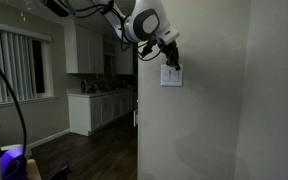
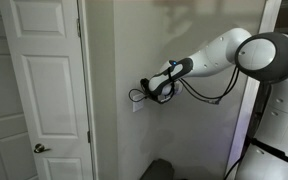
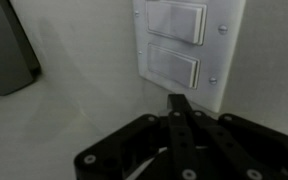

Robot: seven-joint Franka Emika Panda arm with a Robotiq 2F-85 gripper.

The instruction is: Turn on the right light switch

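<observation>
The gripper has its fingers pressed together into one blunt tip, poised at the wall plate's 6 o'clock edge in the wrist view — the right light switch sits just beyond. Centre on that paddle alone, then push straight into the wall — no sideways drag.

I'm counting 2 white rocker paddles in 1 wall plate, 4 screws on it, 1 gripper, and 2 panelled doors.

An exterior view is dim, with pale blinds at a window. The wrist view is grey and soft, the gripper blurred up close.
</observation>
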